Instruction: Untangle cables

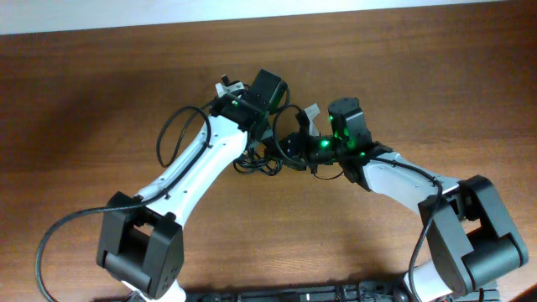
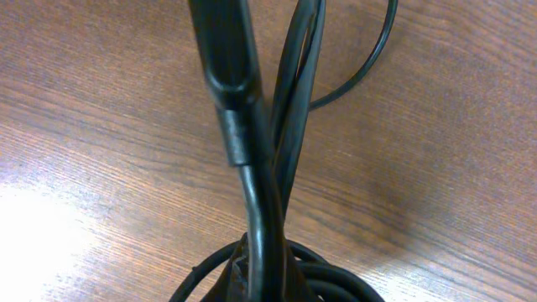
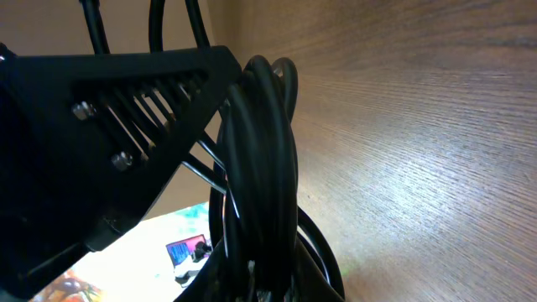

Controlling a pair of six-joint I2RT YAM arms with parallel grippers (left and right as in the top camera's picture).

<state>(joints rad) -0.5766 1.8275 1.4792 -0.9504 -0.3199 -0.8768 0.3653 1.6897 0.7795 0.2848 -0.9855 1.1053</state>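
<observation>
The cables (image 1: 262, 163) are a small black tangle at the middle of the table, between my two grippers. My left gripper (image 1: 267, 141) reaches into it from the left and is shut on a few strands. In the left wrist view a thick plug end (image 2: 226, 59) and thin cords (image 2: 295, 92) run up from its jaws (image 2: 262, 283). My right gripper (image 1: 295, 149) comes in from the right and is shut on a bundle of cords (image 3: 262, 159) just above its jaws (image 3: 270, 283). A thin loop (image 1: 289, 113) rises behind the tangle.
The wooden table (image 1: 92, 92) spreads all around. A thicker arm wire (image 1: 168, 134) loops left of my left wrist, and another (image 1: 46, 243) curls by the left base. My left arm's black housing (image 3: 101, 126) fills the right wrist view's left side. The small white piece near the tangle is part of my right gripper.
</observation>
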